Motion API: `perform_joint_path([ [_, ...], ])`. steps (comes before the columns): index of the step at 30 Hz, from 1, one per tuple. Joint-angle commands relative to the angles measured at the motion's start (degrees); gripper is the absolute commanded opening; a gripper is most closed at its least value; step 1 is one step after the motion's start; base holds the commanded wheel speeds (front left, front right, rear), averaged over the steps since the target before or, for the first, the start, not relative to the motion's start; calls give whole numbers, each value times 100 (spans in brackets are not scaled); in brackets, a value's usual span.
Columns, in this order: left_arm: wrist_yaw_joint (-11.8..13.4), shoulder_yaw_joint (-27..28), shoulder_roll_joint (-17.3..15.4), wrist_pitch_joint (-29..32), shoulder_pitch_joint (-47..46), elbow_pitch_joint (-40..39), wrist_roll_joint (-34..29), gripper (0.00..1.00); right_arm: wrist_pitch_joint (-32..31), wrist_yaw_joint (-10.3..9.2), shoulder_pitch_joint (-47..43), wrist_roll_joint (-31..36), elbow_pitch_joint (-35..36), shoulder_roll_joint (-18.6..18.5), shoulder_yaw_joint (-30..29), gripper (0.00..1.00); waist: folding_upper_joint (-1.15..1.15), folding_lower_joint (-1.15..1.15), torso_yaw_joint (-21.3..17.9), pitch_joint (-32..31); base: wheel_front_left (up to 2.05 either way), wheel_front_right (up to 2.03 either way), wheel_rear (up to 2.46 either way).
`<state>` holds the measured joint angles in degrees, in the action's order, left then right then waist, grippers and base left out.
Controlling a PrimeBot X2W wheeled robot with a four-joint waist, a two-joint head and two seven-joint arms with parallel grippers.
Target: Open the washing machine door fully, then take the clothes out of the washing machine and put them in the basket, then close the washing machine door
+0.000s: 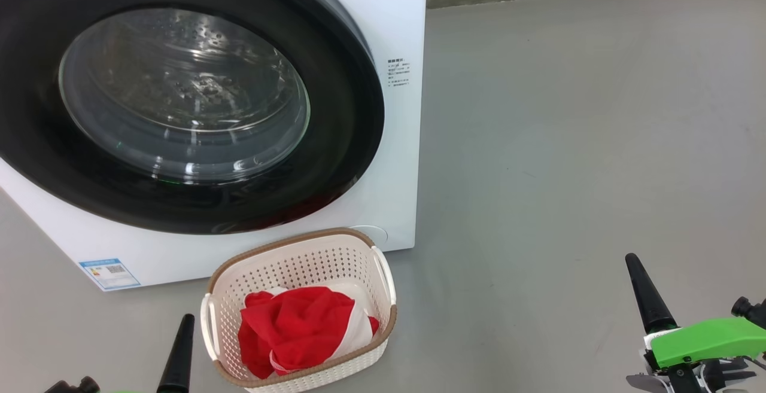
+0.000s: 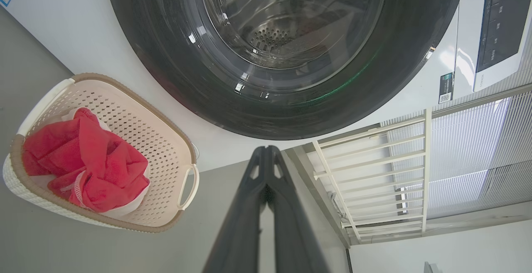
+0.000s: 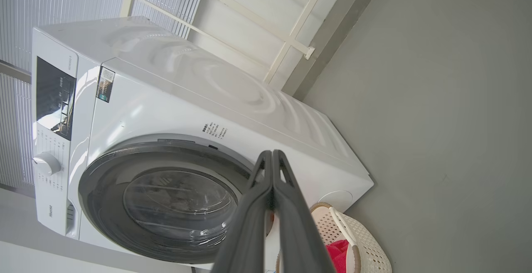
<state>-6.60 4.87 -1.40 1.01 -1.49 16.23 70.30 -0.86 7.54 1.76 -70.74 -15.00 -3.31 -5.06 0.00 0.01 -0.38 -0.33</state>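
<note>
Washing machine door (image 1: 179, 100) sits shut, flush against the front of the white washing machine (image 1: 401, 52); glossy black rim, clear bowl window, perforated steel drum visible through the glass. Cream basket (image 1: 311, 261) stands upright on the grey floor (image 1: 568, 142), just in front of the machine, below the door's bottom edge. Red clothes (image 1: 299, 327) with white parts lie bunched inside the basket, heaped toward its near end. Left hand (image 2: 266, 152) is closed, both dark fingers pressed together, gripping nothing, pointing toward the door's lower rim and apart from it. Right hand (image 3: 272, 154) is likewise closed and empty, well to the right of the basket. Blue label sticker (image 1: 109, 273) sits at the machine's lower left corner.
</note>
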Motion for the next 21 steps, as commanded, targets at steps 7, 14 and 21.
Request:
perform_joint_path([
  [7, -69, 135, -127, 153, -337, -183, 597, 0, -157, -4, 317, -584, 126, -25, -6, 0, 0, -1, 9, 12, 0, 0, 0],
  [14, -74, 143, -132, 251, -370, -191, 991, 0, -259, -4, 348, -969, 119, -8, -42, 0, 0, -1, 17, 22, 0, 0, 0],
  [21, -80, 151, -138, 365, -409, -201, 1450, 0, -377, -5, 384, -1418, 111, 11, -85, 0, 0, 0, 25, 33, 0, 0, 0],
])
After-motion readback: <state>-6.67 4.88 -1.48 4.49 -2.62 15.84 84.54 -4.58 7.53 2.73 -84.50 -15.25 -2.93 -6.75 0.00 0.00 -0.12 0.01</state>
